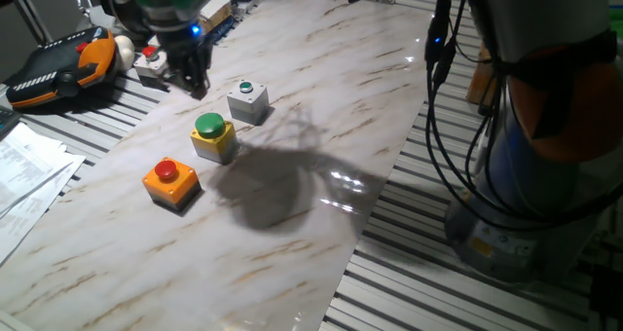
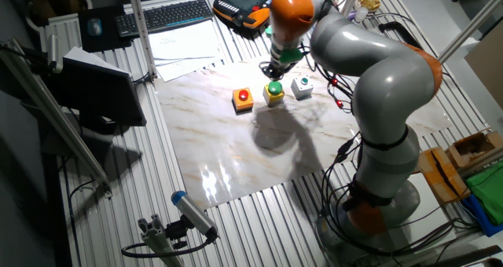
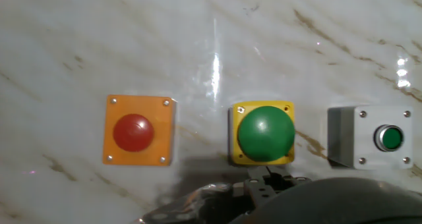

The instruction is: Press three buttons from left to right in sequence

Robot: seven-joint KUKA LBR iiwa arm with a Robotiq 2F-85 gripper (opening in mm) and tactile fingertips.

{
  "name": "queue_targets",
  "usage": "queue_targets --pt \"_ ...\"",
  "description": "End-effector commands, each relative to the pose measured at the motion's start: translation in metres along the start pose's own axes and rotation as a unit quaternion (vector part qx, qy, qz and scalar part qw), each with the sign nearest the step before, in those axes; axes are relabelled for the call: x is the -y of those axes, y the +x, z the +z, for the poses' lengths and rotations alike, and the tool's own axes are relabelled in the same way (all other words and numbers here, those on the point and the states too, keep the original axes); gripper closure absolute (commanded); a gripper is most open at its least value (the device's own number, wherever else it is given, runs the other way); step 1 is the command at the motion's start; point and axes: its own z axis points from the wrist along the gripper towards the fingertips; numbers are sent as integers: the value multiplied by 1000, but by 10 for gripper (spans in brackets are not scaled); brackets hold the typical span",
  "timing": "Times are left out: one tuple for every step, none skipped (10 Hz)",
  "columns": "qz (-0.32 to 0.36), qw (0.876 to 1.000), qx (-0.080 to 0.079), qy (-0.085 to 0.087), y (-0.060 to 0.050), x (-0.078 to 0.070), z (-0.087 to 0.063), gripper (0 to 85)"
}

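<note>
Three button boxes stand in a slanted row on the marble board (image 1: 321, 68). The orange box with a red button (image 1: 170, 180) (image 2: 243, 99) (image 3: 138, 130) is at the left. The yellow box with a wide green button (image 1: 212, 134) (image 2: 273, 92) (image 3: 265, 133) is in the middle. The grey box with a tiny green button (image 1: 247, 99) (image 2: 302, 86) (image 3: 376, 137) is at the right. My gripper (image 1: 191, 78) (image 2: 277, 69) hangs high above the yellow box and clear of it. In the hand view the yellow box lies right over the dark gripper body (image 3: 270, 188). The fingertips are shut, with no gap.
An orange and black teach pendant (image 1: 58, 63) and a pale grey box with a red button (image 1: 148, 63) lie behind the board's left corner. Papers (image 1: 24, 170) lie at the left edge. Cables (image 1: 453, 127) and the arm's base (image 2: 377, 196) stand to the right.
</note>
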Motion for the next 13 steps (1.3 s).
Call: queue_targets --pt "-1 1000 0 -1 4 5 0 843" --pt "-2 1000 -2 -5 8 9 0 843" --pt "2 1000 -4 -16 10 14 0 843" --pt "4 1000 -5 -21 10 16 -1 843" --pt "4 1000 -5 -18 9 16 -1 843" --pt "4 1000 -7 -18 9 15 0 843" --pt "4 1000 -9 -18 9 15 0 843" --pt "4 1000 -10 -18 9 15 0 843" --pt "3 1000 -12 -19 9 15 0 843" --pt "3 1000 -12 -19 9 15 1 843" --pt "3 1000 -13 -19 8 15 1 843" --pt "3 1000 -15 -19 8 15 2 843" --pt "3 1000 -15 -19 9 14 3 843"
